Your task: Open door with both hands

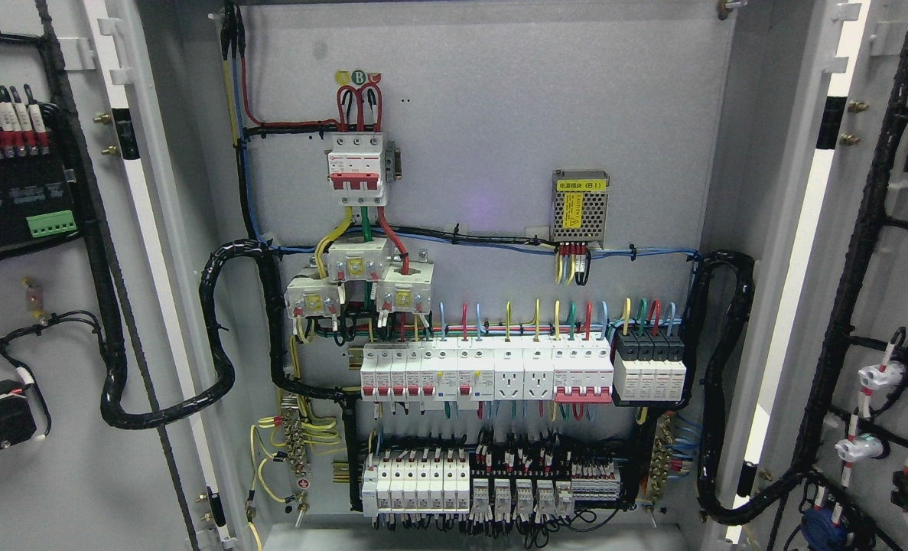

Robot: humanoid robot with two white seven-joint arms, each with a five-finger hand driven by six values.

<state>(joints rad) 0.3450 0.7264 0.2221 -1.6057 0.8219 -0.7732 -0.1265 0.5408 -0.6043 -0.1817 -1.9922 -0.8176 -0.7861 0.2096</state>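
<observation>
Cabinet doors stand swung wide in the head view, the left door (79,306) folded back along the picture's left edge and the right door (882,291) along its right edge, each showing its wired inner face. No robot hand or arm appears, so whether either is apart, together or clamped on anything cannot be told.

Between the doors lies the grey back panel (484,115) of the electrical cabinet. A red-faced main breaker (356,168) sits high at centre-left, with three pale current transformers (358,283) just below it. A meshed power supply (580,208) with a yellow label is mounted to the right. Lower down runs a row of white breakers and sockets (492,371), ending at a black-topped module (649,367). A second row of breakers and relays (492,482) fills the bottom.

Black corrugated conduit (216,337) loops from the left door into the panel, and another loop (717,383) runs from the right door. A green terminal block (50,223) shows on the left door.
</observation>
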